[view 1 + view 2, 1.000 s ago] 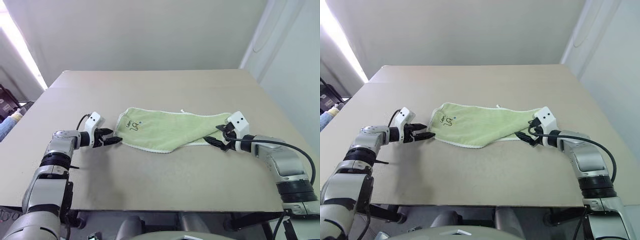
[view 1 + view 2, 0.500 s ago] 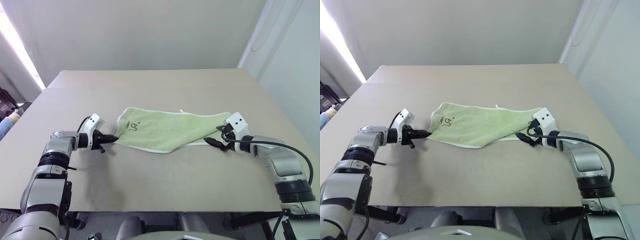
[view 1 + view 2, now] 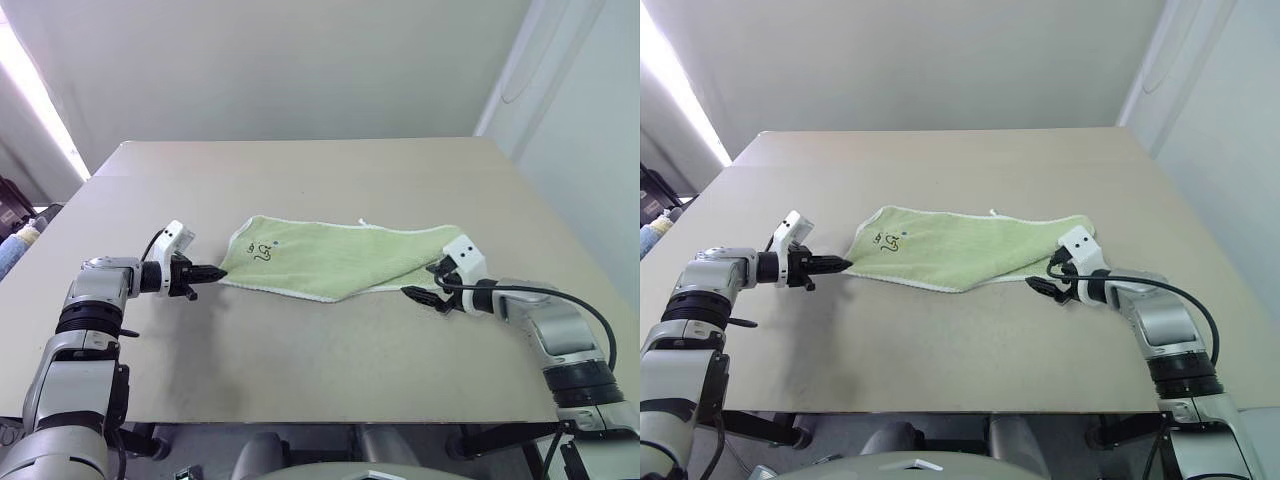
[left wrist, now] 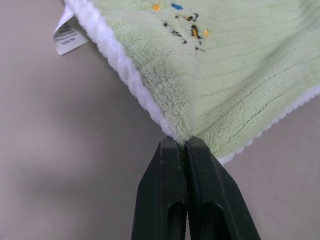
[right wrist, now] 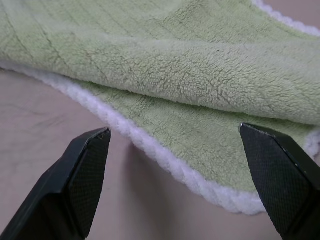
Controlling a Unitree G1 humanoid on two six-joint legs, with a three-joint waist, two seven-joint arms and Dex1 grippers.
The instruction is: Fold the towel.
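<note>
You've got a soft, light terry towel point(image 3: 335, 260) lying mid-tabletop point(image 3: 320, 350), stretched left-right, partly doubled over at its right end w/ a loose fold on top. It'll drape and sag the moment it's lifted, no stiffness to count on; the pile looks grippy enough, so slip is a minor worry, but a thin pinch on the white edging could pull free if you tug hard.

Near side first: your left hand point(image 4: 185, 145) is clamped shut on the towel's left corner, right at the edging, close to the printed motif point(image 4: 186, 27) and the small tag point(image 4: 67, 34). Good hold point. Your right hand point(image 3: 1042, 288) is wide open, fingers point(image 5: 82, 172) straddling the towel's right near edge, not yet gripping. Take that corner thru both layers or only the lower one, your call, but pick the edging, not the mid cloth.

Room: bare tabletop all around, plenty of space toward the far edge and the near edge. Wall point(image 3: 300, 60) sits well behind. Nothing to snag on.
</note>
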